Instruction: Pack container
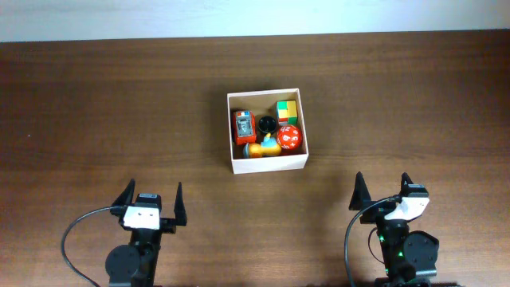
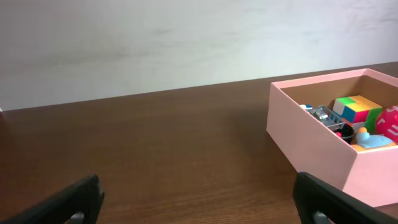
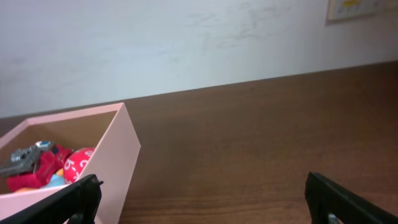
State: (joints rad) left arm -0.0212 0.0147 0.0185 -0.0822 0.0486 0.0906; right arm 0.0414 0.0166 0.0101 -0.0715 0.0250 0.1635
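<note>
The container (image 1: 268, 163) is a square pink box with a tan interior at the middle of the table. Inside lie a red toy (image 1: 243, 126), a black round piece (image 1: 266, 123), a coloured cube (image 1: 287, 111), a red ball with white marks (image 1: 289, 139) and an orange-and-blue toy (image 1: 263, 148). The container also shows at the right of the left wrist view (image 2: 311, 146) and at the left of the right wrist view (image 3: 112, 155). My left gripper (image 1: 151, 198) is open and empty, near and left of the container. My right gripper (image 1: 382, 188) is open and empty, near and right of it.
The dark wood table (image 1: 96, 104) runs to a white wall at the back (image 2: 155, 43). Black cables trail from both arm bases at the front edge.
</note>
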